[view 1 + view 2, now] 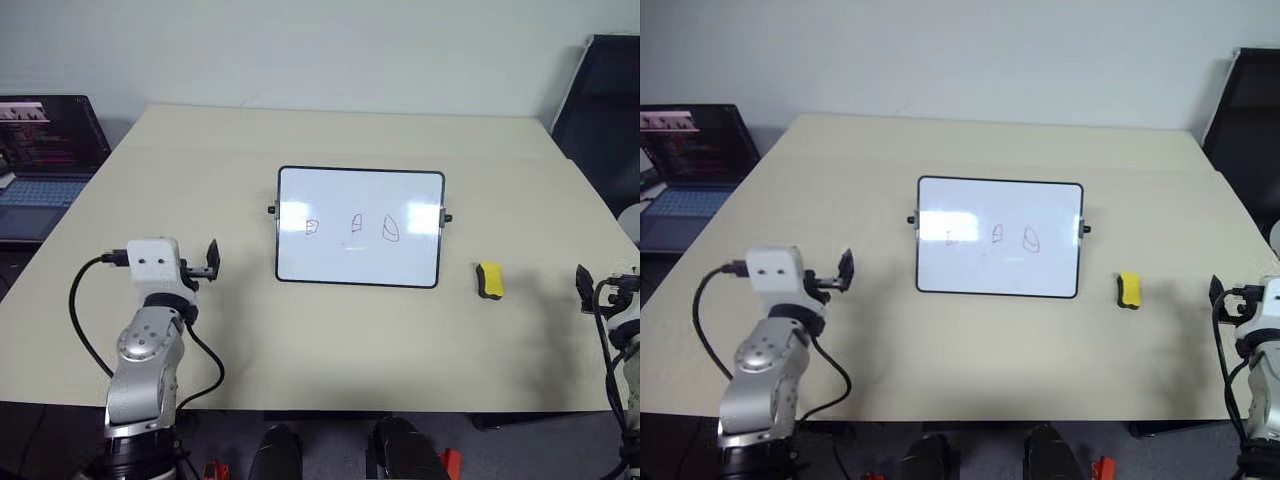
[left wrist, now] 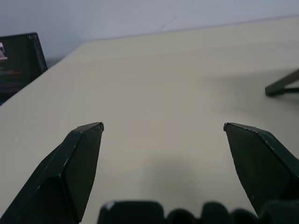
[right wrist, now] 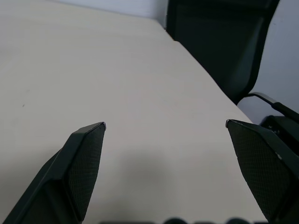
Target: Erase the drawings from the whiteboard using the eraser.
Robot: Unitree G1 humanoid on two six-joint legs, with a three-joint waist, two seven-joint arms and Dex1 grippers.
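Both end effectors agape above beige table.

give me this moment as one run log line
eraser: on table, right of whiteboard | drawings: three, unerased | left end effector: open, empty | right end effector: open, empty

No text can be read — the laptop screen shows only blurred, illegible lines.
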